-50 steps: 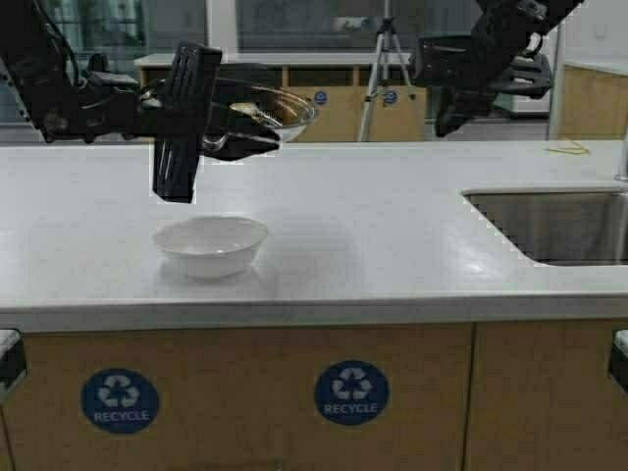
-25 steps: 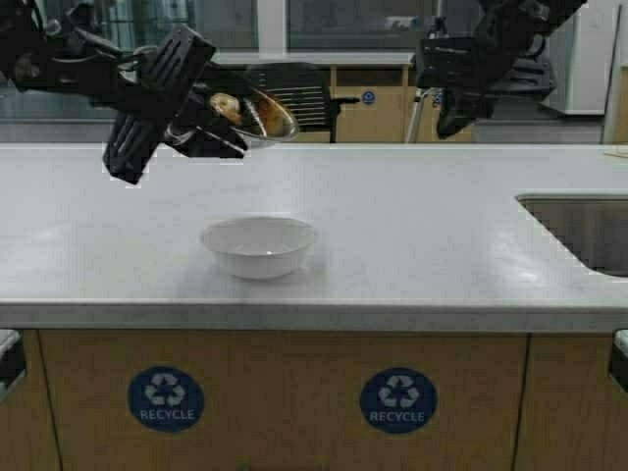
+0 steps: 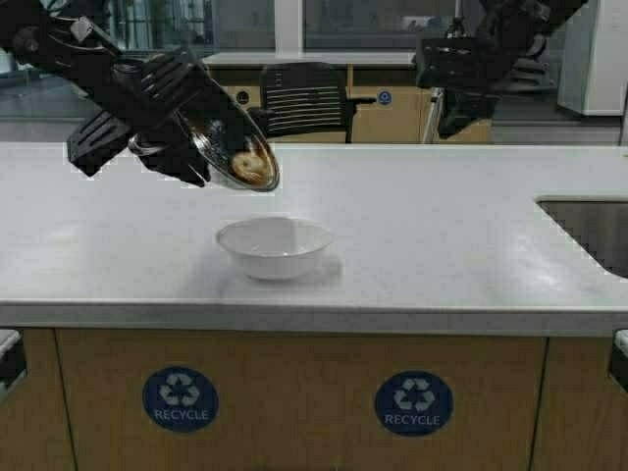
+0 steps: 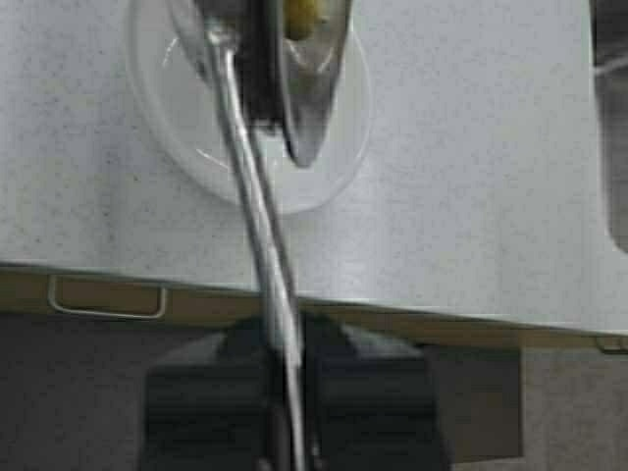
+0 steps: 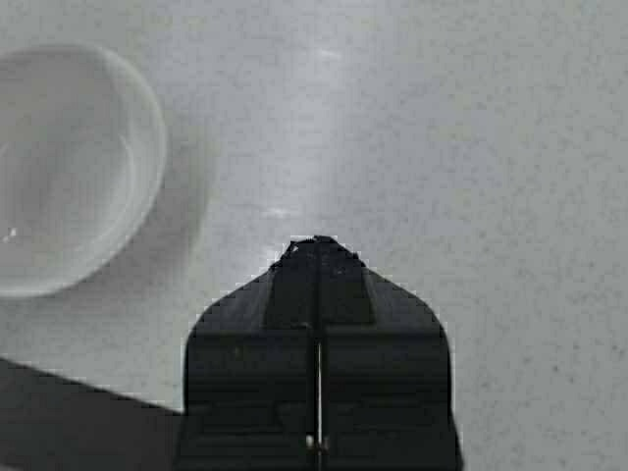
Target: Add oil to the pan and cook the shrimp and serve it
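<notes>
The left gripper (image 3: 162,147) pinches the handle of the pan (image 3: 235,155), tipped steeply above the white bowl (image 3: 275,246); the shrimp (image 3: 249,165) sits near its lower rim. The right gripper (image 5: 316,257) hangs raised, fingers pressed together.

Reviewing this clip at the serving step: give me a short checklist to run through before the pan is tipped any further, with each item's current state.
1. Left gripper shut on the pan handle: ok.
2. Pan tilted toward the white bowl: ok, steeply tipped.
3. Shrimp in the pan: ok, lying near the lower rim.
4. Pan rim above the bowl: ok in the left wrist view; the high view shows it toward the bowl's left edge.
5. Bowl upright on the counter, with no food in it yet: ok.
6. Right gripper shut, raised and away from the pan: ok.
</notes>
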Available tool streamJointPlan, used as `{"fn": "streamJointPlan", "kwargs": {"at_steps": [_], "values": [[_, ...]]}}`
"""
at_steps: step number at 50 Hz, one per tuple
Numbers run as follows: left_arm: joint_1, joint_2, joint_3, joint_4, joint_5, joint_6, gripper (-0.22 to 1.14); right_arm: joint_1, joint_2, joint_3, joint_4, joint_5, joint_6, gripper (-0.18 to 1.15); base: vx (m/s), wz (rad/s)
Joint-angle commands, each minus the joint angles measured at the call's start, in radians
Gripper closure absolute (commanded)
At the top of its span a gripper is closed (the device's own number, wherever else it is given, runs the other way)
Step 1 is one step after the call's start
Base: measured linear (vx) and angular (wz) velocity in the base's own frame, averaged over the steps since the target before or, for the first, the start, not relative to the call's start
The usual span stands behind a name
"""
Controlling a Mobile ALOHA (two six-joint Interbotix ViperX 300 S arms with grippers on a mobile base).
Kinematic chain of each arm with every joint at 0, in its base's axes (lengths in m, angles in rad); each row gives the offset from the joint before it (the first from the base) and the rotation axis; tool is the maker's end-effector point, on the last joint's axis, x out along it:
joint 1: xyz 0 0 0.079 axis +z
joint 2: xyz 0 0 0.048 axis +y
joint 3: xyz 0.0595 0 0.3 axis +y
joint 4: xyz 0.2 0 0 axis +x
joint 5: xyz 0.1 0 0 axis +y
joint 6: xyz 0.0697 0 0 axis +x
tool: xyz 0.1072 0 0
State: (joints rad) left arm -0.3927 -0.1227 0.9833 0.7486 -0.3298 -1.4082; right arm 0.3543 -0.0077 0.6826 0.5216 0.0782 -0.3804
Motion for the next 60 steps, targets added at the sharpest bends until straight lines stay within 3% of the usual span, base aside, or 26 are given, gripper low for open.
{"fn": "streamJointPlan", "kwargs": {"at_steps": [1,17,29,49,60], "values": [[-0.003,-0.002,-0.052,0.005,0.015,0.044,0.88,0.000,-0.025,-0.015,0.003,-0.005,0.002,0.91,0.00,0.00],[-0.017,0.011,-0.078,0.005,0.127,0.230,0.88,0.000,-0.025,-0.017,0.005,-0.008,0.002,0.91,0.00,0.00],[-0.095,0.014,-0.160,0.000,0.311,0.425,0.88,0.000,-0.025,-0.015,0.014,-0.011,0.002,0.91,0.00,0.00],[-0.101,0.015,-0.218,0.037,0.403,0.460,0.88,0.000,-0.025,-0.017,0.014,-0.011,0.002,0.91,0.00,0.00],[-0.101,-0.009,-0.236,0.003,0.399,0.457,0.88,0.000,-0.025,-0.017,0.014,-0.011,0.000,0.91,0.00,0.00]]}}
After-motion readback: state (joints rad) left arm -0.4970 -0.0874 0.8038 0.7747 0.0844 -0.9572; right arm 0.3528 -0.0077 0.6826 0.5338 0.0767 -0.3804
